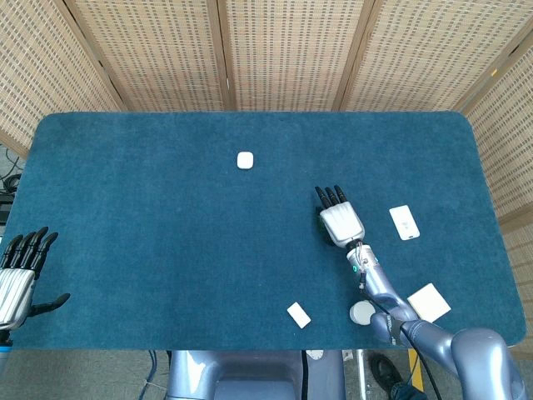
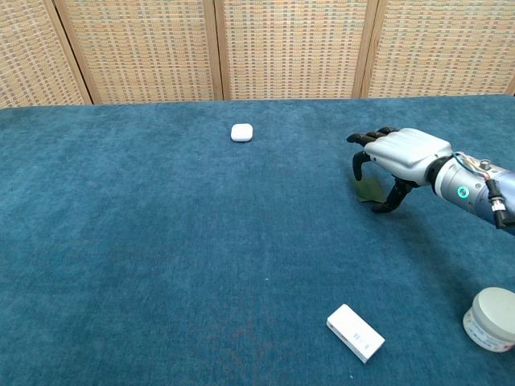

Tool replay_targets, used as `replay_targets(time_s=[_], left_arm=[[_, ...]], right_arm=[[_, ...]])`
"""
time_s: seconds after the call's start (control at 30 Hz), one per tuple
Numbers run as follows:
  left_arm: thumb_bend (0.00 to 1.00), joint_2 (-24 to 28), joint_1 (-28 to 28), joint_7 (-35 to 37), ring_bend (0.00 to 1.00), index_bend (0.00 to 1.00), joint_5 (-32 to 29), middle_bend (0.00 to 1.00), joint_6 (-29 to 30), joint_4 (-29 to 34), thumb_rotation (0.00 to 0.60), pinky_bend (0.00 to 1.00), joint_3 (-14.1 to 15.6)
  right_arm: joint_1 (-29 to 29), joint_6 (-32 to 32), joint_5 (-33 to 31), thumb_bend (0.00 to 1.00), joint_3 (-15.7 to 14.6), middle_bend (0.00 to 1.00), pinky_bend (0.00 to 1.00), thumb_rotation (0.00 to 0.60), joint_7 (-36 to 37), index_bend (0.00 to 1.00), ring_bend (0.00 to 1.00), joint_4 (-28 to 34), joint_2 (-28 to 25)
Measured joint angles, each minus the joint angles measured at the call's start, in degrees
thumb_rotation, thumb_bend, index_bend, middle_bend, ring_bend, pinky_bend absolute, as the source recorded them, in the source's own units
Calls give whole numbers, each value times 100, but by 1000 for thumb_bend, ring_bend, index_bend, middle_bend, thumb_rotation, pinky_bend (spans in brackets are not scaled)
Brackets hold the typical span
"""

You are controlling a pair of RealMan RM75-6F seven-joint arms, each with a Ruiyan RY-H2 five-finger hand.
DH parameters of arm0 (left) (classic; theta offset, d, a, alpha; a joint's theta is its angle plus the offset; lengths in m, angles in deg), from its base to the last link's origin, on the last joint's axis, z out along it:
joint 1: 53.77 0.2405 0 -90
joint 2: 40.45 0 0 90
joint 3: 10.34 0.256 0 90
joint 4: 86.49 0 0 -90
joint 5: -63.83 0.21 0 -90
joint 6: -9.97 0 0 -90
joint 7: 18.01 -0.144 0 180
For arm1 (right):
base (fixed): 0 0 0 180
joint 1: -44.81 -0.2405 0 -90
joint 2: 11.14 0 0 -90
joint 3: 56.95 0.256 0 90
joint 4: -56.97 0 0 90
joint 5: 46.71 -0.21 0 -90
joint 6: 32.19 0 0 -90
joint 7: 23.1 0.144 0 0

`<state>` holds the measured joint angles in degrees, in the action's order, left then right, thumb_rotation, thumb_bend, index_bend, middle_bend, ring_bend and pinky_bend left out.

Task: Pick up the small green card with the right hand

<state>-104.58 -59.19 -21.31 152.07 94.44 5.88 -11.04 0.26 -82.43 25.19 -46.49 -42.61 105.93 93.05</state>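
Observation:
The small green card (image 2: 368,190) shows in the chest view as a dark olive piece lying flat on the blue cloth, under my right hand (image 2: 400,156). The curled fingers (image 2: 358,167) are on its far side and the thumb on its near side, not yet pinching it. From the head view only a sliver of the card (image 1: 321,222) peeks out at the left edge of my right hand (image 1: 340,220), which covers the rest. My left hand (image 1: 18,273) rests at the table's left edge, fingers apart and holding nothing.
A small white case (image 1: 245,160) lies at the far middle. A white box (image 2: 355,332) and a round white jar (image 2: 491,319) sit near the front edge. Two white cards (image 1: 404,222) (image 1: 430,301) lie to the right of my right hand.

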Motion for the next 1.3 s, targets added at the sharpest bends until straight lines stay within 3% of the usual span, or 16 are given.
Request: replay_targets(time_s=[0.5, 0.67, 0.97, 1.3], left_arm=[[0, -20, -16, -63, 0, 0, -21, 0, -31, 8, 600, 0, 3], [0, -23, -16, -68, 0, 0, -23, 0, -32, 9, 600, 0, 6], [0, -29, -20, -80, 0, 0, -27, 0, -34, 12, 600, 0, 5], [0, -29, -27, -83, 0, 0, -39, 0, -47, 15, 600, 0, 5]], right_arm=[[-149, 258, -56, 260, 44, 0, 0, 600, 35, 403, 0, -515, 157], [-156, 363, -84, 394, 34, 4, 0, 600, 7, 452, 0, -428, 73], [-176, 566, -145, 510, 9, 14, 0, 600, -25, 540, 0, -282, -53], [-196, 681, -189, 517, -15, 35, 0, 600, 40, 659, 0, -190, -114]])
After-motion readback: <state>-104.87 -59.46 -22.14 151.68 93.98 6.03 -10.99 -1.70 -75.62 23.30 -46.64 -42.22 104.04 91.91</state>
